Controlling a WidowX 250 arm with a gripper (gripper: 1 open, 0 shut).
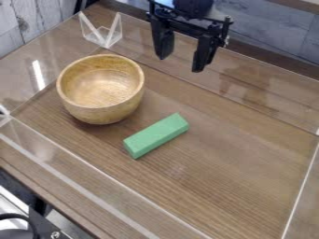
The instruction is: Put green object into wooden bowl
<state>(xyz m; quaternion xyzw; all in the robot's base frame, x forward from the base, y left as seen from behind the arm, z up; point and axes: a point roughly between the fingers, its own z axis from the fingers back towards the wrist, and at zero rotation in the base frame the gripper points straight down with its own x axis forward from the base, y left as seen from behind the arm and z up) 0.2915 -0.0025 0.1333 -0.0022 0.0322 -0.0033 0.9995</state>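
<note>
The green object (156, 135), a flat bright green block, lies on the wooden tabletop, angled, just right of and in front of the wooden bowl (101, 88). Nothing sits inside the round, light tan bowl. My black gripper (182, 58) hangs above the table at the back, up and to the right of both things. Its two fingers point down and stand wide apart with nothing between them. It touches neither the block nor the bowl.
Clear acrylic walls (299, 201) ring the wooden table (237, 131) on all sides. A clear folded bracket (100, 33) stands at the back left behind the bowl. A pale plank wall runs along the back.
</note>
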